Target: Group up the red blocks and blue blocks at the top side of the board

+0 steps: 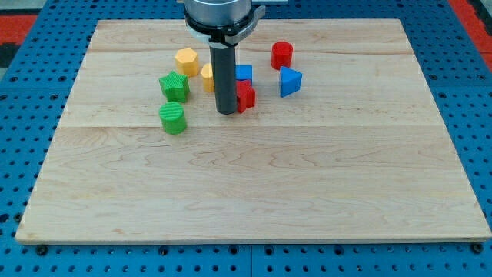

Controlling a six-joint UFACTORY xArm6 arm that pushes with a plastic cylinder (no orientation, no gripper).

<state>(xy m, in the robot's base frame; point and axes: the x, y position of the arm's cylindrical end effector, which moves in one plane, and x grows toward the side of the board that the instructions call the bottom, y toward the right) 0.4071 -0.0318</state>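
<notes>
My tip point(226, 111) stands on the board just left of a red block point(246, 97), touching or almost touching it. A blue cube point(244, 74) sits right behind that red block, partly hidden by the rod. A red cylinder point(282, 55) stands nearer the view's top right. A blue triangular block point(290, 81) lies just below it, to the right of the red block.
A yellow hexagonal block point(186, 61) and a second yellow block point(207, 77), half hidden by the rod, sit left of the rod. A green block point(174, 86) and a green cylinder point(173, 118) lie further left. The wooden board point(254, 192) rests on a blue pegboard.
</notes>
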